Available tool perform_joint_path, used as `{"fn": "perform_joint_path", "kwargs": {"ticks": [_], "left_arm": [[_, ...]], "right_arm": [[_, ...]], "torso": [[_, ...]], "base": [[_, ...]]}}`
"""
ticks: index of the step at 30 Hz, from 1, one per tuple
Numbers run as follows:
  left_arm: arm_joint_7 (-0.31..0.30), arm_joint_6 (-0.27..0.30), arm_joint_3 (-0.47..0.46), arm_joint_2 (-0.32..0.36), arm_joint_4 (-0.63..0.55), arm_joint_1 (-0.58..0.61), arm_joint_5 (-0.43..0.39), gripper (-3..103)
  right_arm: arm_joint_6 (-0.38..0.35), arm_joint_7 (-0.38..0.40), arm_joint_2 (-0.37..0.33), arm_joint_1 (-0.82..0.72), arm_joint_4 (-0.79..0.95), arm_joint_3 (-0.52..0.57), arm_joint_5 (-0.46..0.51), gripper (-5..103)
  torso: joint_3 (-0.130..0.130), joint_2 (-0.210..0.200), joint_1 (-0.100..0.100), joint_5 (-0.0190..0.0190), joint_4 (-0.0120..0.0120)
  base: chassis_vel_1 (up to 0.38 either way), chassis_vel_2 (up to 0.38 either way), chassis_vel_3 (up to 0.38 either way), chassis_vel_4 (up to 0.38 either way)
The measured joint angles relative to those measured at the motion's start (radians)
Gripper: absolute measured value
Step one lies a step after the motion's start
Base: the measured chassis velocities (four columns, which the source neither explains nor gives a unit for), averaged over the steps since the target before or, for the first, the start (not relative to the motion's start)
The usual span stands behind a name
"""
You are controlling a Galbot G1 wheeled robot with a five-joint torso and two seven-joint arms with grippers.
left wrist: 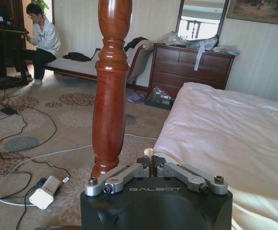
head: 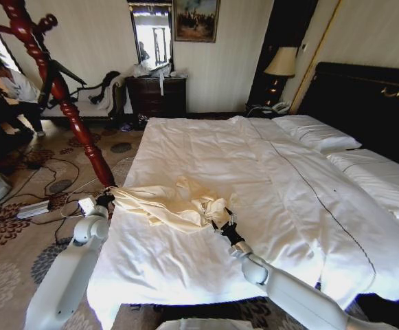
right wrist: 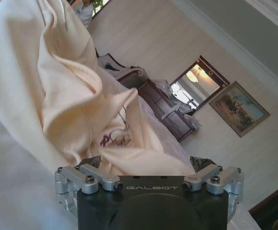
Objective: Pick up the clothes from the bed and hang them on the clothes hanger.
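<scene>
Left gripper pinching clothes (head: 168, 204) (on bed (head: 206, 148))

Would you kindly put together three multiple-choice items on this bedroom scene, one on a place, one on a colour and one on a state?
1. Where does the cream garment lie?
A. On the near part of the bed
B. On the carpet
C. On the dresser

2. What colour is the turned wooden coat stand?
A. White
B. Red-brown
C. Black

3. How are the fingers of the left gripper?
A. Spread wide in the air
B. Closed on a bit of cream cloth
C. Closed on the coat stand

Answers:
1 A, the garment sits crumpled on the white duvet between the two grippers.
2 B, its post shows glossy red-brown.
3 B, the left wrist view shows the fingers meeting with pale fabric pinched between them; the right gripper sits at the garment's other end.
</scene>
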Motion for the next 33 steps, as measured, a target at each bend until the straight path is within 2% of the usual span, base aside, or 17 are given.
{"fn": "perform_joint_path", "kwargs": {"ticks": [10,13,14,17,20,21,24,25,28,31,33], "left_arm": [[0.0,0.002,-0.001,0.006,0.002,-0.008,-0.003,2],[0.0,0.002,-0.002,0.007,-0.001,-0.008,-0.004,2],[0.0,0.002,-0.003,0.008,-0.001,-0.006,-0.004,2],[0.0,0.002,-0.004,0.008,-0.001,-0.004,-0.004,2],[0.0,0.002,-0.005,0.009,-0.002,-0.003,-0.004,2],[0.0,0.002,-0.005,0.009,-0.002,-0.003,-0.004,2],[-0.003,0.002,-0.004,0.01,-0.006,-0.002,-0.003,2],[-0.003,0.002,-0.004,0.01,-0.006,-0.002,-0.003,2],[-0.009,0.005,-0.002,0.012,-0.015,0.002,-0.003,2],[-0.011,0.005,-0.003,0.015,-0.023,0.007,-0.003,2],[-0.013,0.006,-0.006,0.017,-0.03,0.014,-0.004,2]], "right_arm": [[0.005,-0.002,0.07,0.183,-0.089,-0.165,0.052,100],[0.011,-0.001,0.081,0.197,-0.108,-0.176,0.056,100],[0.018,-0.001,0.085,0.201,-0.113,-0.177,0.059,103],[0.042,-0.004,0.088,0.204,-0.116,-0.174,0.068,100],[0.11,-0.043,0.093,0.201,-0.106,-0.146,0.107,85],[0.11,-0.043,0.093,0.201,-0.106,-0.146,0.107,85],[0.191,-0.134,0.097,0.194,-0.086,-0.117,0.184,74],[0.191,-0.134,0.097,0.194,-0.086,-0.117,0.184,74],[0.216,-0.203,0.093,0.188,-0.069,-0.112,0.253,57],[0.222,-0.232,0.09,0.183,-0.062,-0.108,0.288,51],[0.223,-0.249,0.086,0.18,-0.059,-0.104,0.316,40]], "torso": [[0.0,0.0,0.0,0.0,0.0001],[0.0,0.0,0.0,0.0001,-0.0001],[0.0,0.0,0.0,0.0001,0.0],[0.0,0.0,0.0,0.0,0.0],[0.0,0.0,0.0,0.0,-0.0001],[0.0,0.0,0.0,0.0,-0.0001],[0.0,0.0,0.0,0.0001,0.0],[0.0,0.0,0.0,0.0001,0.0],[0.0,0.0,0.0,0.0001,0.0],[0.0,0.0,0.0,0.0002,0.0],[0.0,0.0,0.0,0.0002,0.0]], "base": [[0.0,0.0,0.0,0.0],[0.0,0.0,0.0,0.0],[0.0,0.0,0.0,0.0],[0.0,0.0,0.0,0.0],[0.0,0.0,0.0,0.0],[0.0,0.0,0.0,0.0],[0.0,0.0,0.0,0.0],[0.0,0.0,0.0,0.0],[0.0,0.0,0.0,0.0],[0.0,0.0,0.0,0.0],[0.0,0.0,0.0,0.0]]}}
